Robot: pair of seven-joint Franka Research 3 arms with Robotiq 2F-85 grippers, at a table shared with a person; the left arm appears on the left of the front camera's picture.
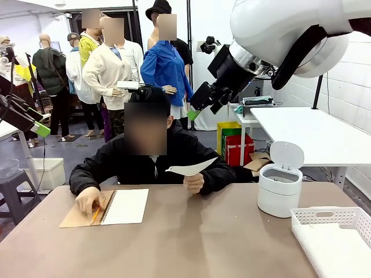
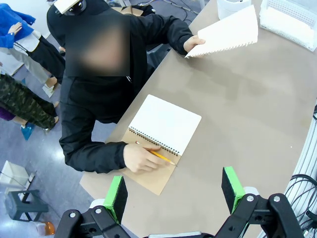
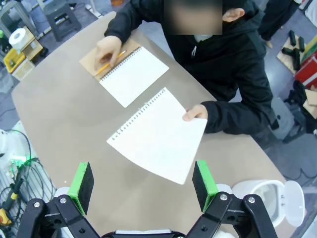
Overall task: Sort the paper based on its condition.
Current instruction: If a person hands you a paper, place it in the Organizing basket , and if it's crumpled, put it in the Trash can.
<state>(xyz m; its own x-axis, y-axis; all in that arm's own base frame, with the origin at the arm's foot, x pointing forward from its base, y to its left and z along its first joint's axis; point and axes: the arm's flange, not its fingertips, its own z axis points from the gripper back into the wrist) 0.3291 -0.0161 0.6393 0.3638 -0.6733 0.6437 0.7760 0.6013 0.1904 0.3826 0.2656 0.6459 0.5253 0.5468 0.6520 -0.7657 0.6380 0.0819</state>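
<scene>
The sheet is held above the table by one corner in the person's hand, between the notebook and the bin. It lies close to level. Its long axis runs from the person out toward the robot, and its perforated edge faces the robot's left, toward the notebook. The person's other hand rests on the open notebook with a pencil. The bin stands with its lid flipped up, and its contents cannot be told. A white basket sits at the table's near right corner. The left gripper hangs high off to the left of the notebook with its fingers spread and nothing between them. The right gripper, also spread wide with nothing between its pads, hangs above the sheet.
</scene>
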